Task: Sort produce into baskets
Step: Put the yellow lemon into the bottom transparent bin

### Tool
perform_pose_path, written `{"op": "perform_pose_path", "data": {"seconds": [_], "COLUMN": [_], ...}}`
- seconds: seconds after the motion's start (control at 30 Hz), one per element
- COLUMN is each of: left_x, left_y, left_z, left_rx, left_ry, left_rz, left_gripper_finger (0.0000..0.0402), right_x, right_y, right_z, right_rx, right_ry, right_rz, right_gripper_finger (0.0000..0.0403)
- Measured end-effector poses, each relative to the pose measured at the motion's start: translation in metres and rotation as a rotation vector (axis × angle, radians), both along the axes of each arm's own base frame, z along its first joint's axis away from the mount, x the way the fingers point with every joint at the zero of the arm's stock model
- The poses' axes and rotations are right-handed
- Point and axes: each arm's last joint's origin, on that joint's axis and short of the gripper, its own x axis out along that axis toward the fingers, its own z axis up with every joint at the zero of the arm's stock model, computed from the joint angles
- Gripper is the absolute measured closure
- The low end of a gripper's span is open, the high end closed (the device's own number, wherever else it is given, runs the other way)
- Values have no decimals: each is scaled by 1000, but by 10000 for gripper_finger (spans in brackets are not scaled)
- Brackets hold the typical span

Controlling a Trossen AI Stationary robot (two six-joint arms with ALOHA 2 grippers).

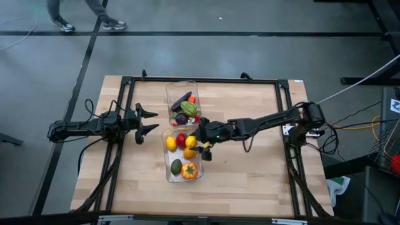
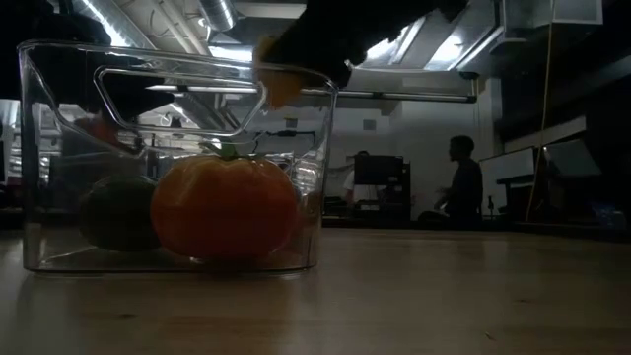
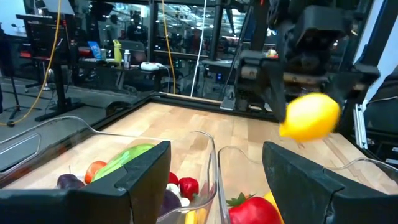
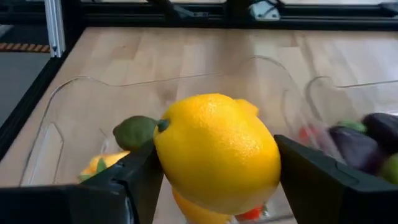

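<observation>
the high view is evenly lit from overhead, with only soft, faint shadows on the pale table. the low view is dim and backlit: bright ceiling lights glare through the clear bin, an arm overhead reads as plain black, and people beyond are silhouettes. in the left wrist view the lemon is smeared with blur against a busy, glinting background. the right wrist view is bright; the lemon is sharp, the produce behind it soft and out of focus.
</observation>
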Motion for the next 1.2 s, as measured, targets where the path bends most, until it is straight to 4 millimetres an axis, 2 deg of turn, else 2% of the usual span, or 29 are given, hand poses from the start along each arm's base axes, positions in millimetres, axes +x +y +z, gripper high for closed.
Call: {"op": "perform_pose_path", "data": {"seconds": [0.33,0.7,0.87,1.0,1.2], "left_x": [0,0,0,0,0], "left_y": [0,0,0,0,0], "left_z": [0,0,0,0,0], "left_rx": [0,0,0,0,0], "left_ry": [0,-1,-1,0,-1], "left_rz": [1,0,1,0,0], "left_gripper_finger": [151,151,151,151,151], "right_x": [29,39,40,40,40], "right_y": [7,8,8,9,8], "right_z": [-35,-64,-70,-71,-72], "right_rx": [89,101,103,106,92], "right_ry": [-100,-60,-44,-40,-39], "right_rz": [73,62,66,80,89], "right_gripper_finger": [132,132,130,103,28]}}
